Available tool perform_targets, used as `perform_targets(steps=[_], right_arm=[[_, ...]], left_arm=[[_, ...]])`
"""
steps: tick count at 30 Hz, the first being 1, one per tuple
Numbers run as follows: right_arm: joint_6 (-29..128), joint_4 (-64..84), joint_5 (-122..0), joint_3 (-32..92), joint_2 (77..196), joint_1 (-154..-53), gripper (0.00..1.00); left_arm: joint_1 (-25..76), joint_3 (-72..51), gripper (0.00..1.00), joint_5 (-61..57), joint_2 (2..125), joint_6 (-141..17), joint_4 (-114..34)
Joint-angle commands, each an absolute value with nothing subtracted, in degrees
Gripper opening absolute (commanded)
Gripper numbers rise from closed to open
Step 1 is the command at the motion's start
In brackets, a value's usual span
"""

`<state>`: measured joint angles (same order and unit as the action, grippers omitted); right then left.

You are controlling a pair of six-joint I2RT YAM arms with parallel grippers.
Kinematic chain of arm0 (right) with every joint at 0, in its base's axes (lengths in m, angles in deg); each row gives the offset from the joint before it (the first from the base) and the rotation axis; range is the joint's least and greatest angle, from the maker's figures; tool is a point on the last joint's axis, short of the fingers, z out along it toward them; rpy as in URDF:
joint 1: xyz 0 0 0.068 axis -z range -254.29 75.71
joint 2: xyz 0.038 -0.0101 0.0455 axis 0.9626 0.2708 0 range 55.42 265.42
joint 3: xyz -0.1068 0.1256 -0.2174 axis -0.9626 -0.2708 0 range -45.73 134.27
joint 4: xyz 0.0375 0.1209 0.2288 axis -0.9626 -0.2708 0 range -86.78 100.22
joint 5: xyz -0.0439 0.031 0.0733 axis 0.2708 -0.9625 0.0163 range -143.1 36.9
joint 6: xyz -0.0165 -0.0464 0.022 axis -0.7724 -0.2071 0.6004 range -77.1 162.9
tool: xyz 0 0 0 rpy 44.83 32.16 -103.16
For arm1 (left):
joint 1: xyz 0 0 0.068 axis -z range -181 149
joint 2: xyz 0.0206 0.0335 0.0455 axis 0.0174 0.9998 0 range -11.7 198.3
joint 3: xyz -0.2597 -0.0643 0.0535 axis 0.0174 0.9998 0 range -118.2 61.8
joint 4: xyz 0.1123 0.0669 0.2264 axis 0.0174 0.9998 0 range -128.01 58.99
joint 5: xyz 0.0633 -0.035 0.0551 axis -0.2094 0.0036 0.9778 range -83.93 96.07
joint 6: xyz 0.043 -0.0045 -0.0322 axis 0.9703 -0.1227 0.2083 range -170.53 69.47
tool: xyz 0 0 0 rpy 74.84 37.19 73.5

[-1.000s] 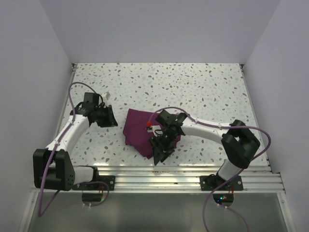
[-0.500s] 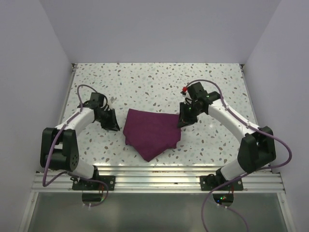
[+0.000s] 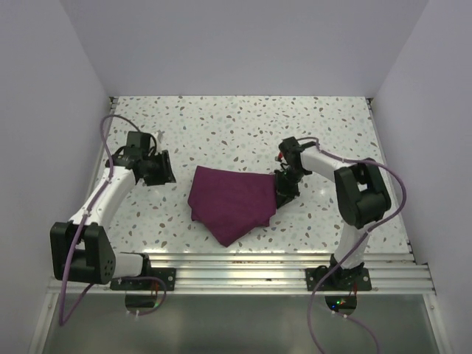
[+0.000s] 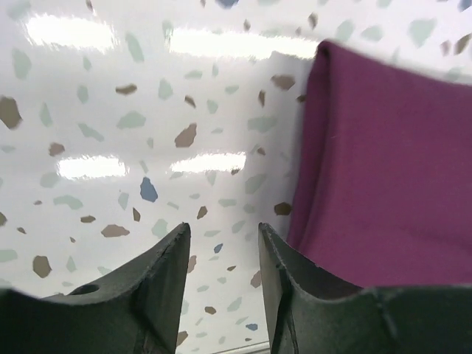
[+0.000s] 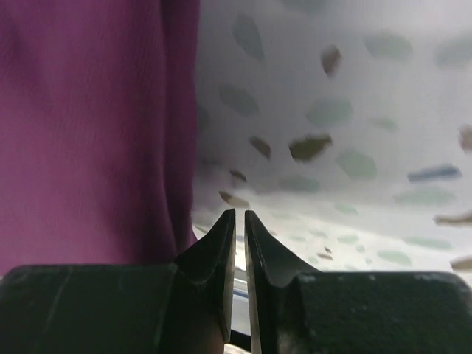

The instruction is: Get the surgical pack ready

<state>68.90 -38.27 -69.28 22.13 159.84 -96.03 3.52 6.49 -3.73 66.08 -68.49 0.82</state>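
1. The surgical pack lies a little below the middle of the top view, on the speckled bench. It is a flat, folded maroon bundle with one long edge toward the top of the frame and a pointed corner toward the bottom.
2. Only the maroon cloth shows from where I stand; whatever is wrapped inside is hidden.
3. The left gripper sits to the left of the pack in the top view. A strip of bare bench lies between the two, so they are apart.
4. In the left wrist view its jaws stand partly open, with a clear gap between the two dark fingers. Only speckled bench shows in that gap, so they hold nothing. The pack fills the right side of that frame.
5. The right gripper is at the pack's right-hand corner in the top view, right at the edge of the cloth. I cannot tell whether it touches the cloth.
6. In the right wrist view its jaws are all but closed. Only a thin slit is left between the fingertips, and nothing is caught in it.
7. In that same view the maroon cloth fills the left of the frame, its folded edge just beside the left fingertip. Blurred speckled bench fills the right.
8. A metal rail runs across the bottom of the top view, and both arm bases are fixed to it.
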Motion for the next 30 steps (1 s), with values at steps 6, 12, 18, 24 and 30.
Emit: perform_targets(steps=[6,12,18,24,30], right_arm=[[71.6,-34.7,-84.5,36.3,172.0,-96.3,0.14],[77.7,-33.9,-88.4,55.0,184.2,-96.3,0.15],[80.2,-42.7,-85.7,84.4,198.8,-95.5,0.18],[74.0,-46.8,-78.2,74.4,189.8,-88.0,0.83],[66.5,-44.9,-77.4,50.1,171.8,-82.0,0.99]], left_arm=[[3.1,3.5,0.51,-7.4,62.2,-66.4,-2.6],[5.6,4.9,0.55,-10.5,59.8,-66.7,-5.8],[15.6,4.0,0.56,-7.1,59.2,-66.7,-6.5],[29.4,2.6,0.65,9.7,59.2,-67.1,-2.2],[41.6,2.6,0.68,17.1,61.0,-67.1,1.5]])
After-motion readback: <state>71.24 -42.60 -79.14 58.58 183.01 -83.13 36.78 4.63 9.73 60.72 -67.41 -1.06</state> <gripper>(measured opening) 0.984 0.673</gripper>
